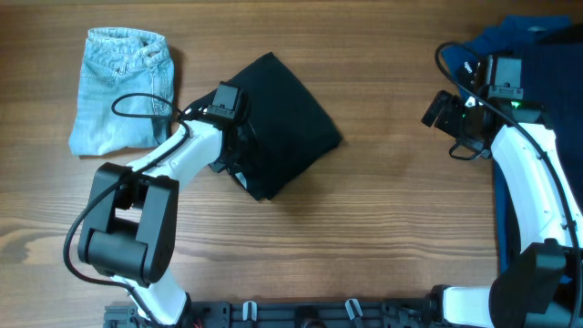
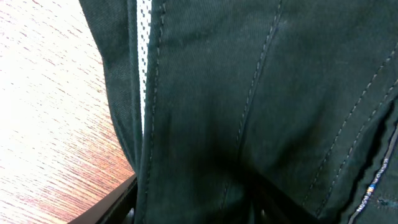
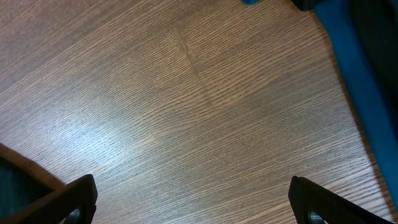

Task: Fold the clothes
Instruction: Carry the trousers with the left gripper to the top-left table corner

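Shorts (image 1: pixel 287 109) at centre frame, left claw (image 1: pixel 235 155) at their edge: keep your fold low and even. Right claw (image 3: pixel 193 202) hangs apart, upper right.

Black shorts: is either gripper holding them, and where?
Left gripper sits at the left edge of the black shorts; whether it grips cannot be told. Right gripper is open over the table, holding nothing.

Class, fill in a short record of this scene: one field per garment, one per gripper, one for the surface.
Black garment: mid-table, diamond-shaped
Denim garment: left of it, apart
Dark blue garment: top right corner of the overhead view
Left gripper: at the black garment's edge, whether gripping cannot be told
Right gripper: open, over bare wood
Table: wood grain
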`<action>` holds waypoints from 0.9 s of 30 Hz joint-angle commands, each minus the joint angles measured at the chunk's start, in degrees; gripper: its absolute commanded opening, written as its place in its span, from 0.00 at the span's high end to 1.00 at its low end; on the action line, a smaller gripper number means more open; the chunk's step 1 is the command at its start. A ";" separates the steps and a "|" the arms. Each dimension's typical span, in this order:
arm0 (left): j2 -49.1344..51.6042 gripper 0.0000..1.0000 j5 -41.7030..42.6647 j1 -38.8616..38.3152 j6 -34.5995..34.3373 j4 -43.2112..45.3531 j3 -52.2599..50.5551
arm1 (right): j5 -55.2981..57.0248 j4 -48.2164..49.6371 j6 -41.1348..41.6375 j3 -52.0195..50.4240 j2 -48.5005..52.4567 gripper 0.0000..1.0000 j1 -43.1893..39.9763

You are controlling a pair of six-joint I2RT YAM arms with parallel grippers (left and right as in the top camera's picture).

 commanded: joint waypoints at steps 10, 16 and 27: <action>4.94 0.50 2.43 0.15 -1.18 0.24 -2.84 | 1.03 0.13 0.59 0.39 -0.28 0.01 0.13; 5.16 0.86 2.64 0.15 -1.14 0.15 -2.84 | 1.03 0.15 0.59 0.39 -0.28 0.00 0.13; 3.15 0.96 2.19 0.13 9.70 0.13 2.21 | 1.03 0.15 0.57 0.39 -0.28 0.00 0.13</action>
